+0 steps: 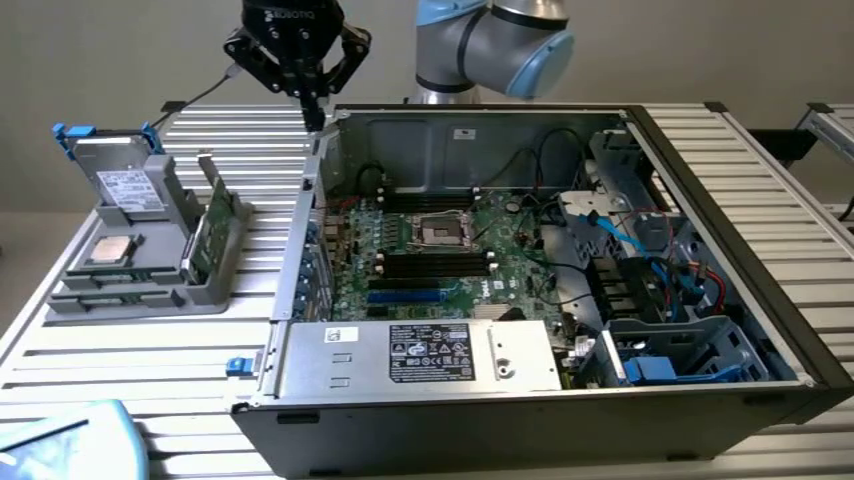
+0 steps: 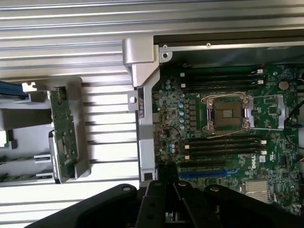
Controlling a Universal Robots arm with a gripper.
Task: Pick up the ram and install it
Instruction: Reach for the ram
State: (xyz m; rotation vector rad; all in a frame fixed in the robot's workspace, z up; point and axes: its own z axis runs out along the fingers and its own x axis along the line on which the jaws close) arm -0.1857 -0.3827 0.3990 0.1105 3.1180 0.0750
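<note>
Pressed together and empty, the one tool (image 2: 168, 173) hovers over the open computer case's (image 1: 534, 420) wall. Two rams stand on edge in a grey holder (image 1: 127, 300) on the bench (image 1: 134, 365) beside it.

High oblique exterior; overhead wrist; common motherboard (image 1: 441, 262) (image 2: 223, 142).

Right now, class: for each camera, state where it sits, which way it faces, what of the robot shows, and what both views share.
Exterior view: off the arm, raised, angled down into the open computer case; shows the arm and the pincer above the case's corner at the exterior view's left.
Wrist view: on the wrist, facing straight down onto the case edge; shows the black body of the pincer.
Shared: the motherboard, its processor socket, the grey holder, the pincer.
</note>
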